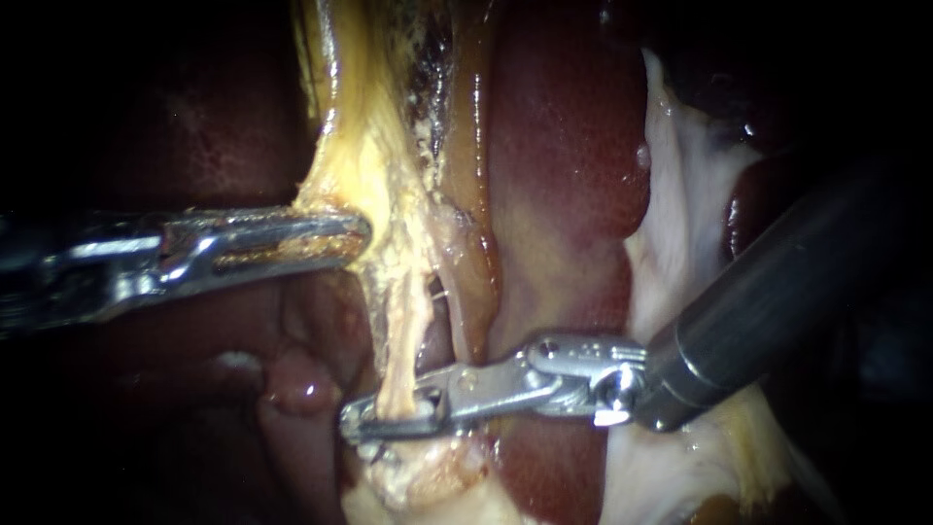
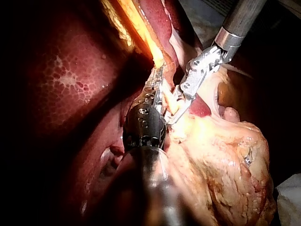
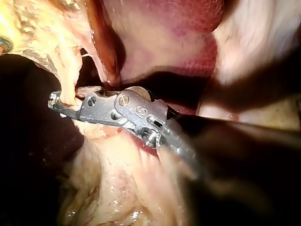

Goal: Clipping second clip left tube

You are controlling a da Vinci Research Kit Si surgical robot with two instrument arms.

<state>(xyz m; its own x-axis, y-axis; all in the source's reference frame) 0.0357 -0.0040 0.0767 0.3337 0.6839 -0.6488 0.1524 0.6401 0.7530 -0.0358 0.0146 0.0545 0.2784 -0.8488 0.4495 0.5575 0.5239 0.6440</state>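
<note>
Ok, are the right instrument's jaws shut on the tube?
Shut on it: the right instrument has both jaws pressed against the tube.

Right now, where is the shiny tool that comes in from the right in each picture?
Endoscope view: the right instrument enters from the right, tip around the pale tube, low centre.
Left wrist view: ahead of the left instrument, tip at the same tube.
Right wrist view: its own instrument, tip around the tube.
Shared landmark: the pale tube.

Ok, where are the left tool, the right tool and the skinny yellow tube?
left instrument (image 1: 358, 233): endoscope view, on its tip end.
right instrument (image 1: 389, 413): endoscope view, between its jaw tips.
tube (image 1: 400, 335): endoscope view, on its middle stretch.
</note>
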